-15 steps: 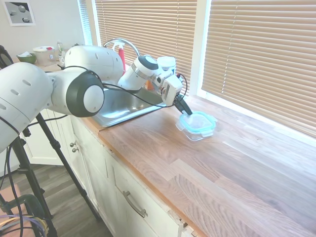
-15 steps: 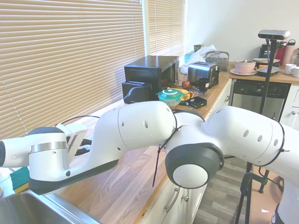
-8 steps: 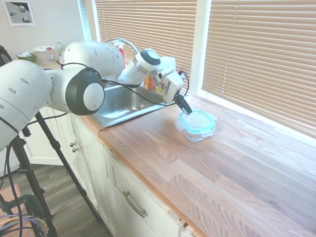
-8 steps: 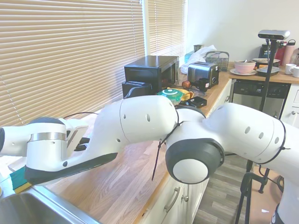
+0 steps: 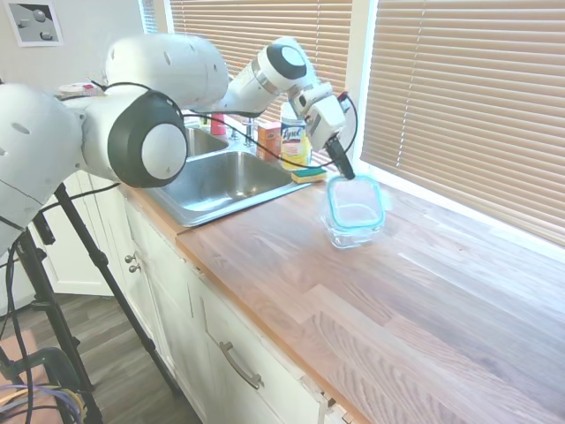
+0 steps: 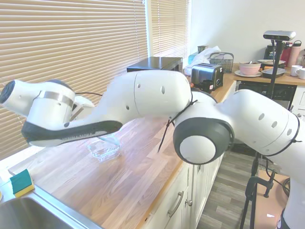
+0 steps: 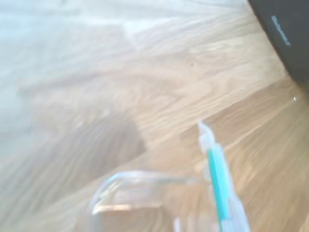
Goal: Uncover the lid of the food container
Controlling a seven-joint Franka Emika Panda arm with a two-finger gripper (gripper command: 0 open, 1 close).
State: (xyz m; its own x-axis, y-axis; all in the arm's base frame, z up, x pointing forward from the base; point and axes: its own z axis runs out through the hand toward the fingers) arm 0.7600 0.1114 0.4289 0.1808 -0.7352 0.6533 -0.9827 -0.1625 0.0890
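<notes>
- From my station, the biggest change over the last second is on the left of the first exterior view: the white arm has swung up from low over the stainless steel sink [image 5: 216, 181] and now arches above it.
- That rise uncovers the things behind the sink, at about 11 o'clock from the dish: a yellow-labelled canister [image 5: 295, 141] and a yellow-and-green sponge [image 5: 308, 175].
- Moving right, the black two-finger gripper [image 5: 344, 168] has lifted with the arm, and the small clear rounded-square lid with the teal rim [image 5: 355, 201] has come up with it. A second ago the lid lay flat on the dish; now it hangs tilted, nearly on edge.
- The fingers look clenched on the lid's upper edge, at about 11 o'clock on its rim.
- I judge the uncovering essentially done: the lid appears clear of the dish, though its low edge hangs just above the rim.
- The shallow clear rounded-square food container [image 5: 354, 234] sits open on the wooden countertop [image 5: 424, 309], near the window side, and looks empty.
- The wrist view agrees: a teal lid edge seen edge-on, with the clear dish beside it.
- In the second exterior view the arm hides most of the lid.
</notes>
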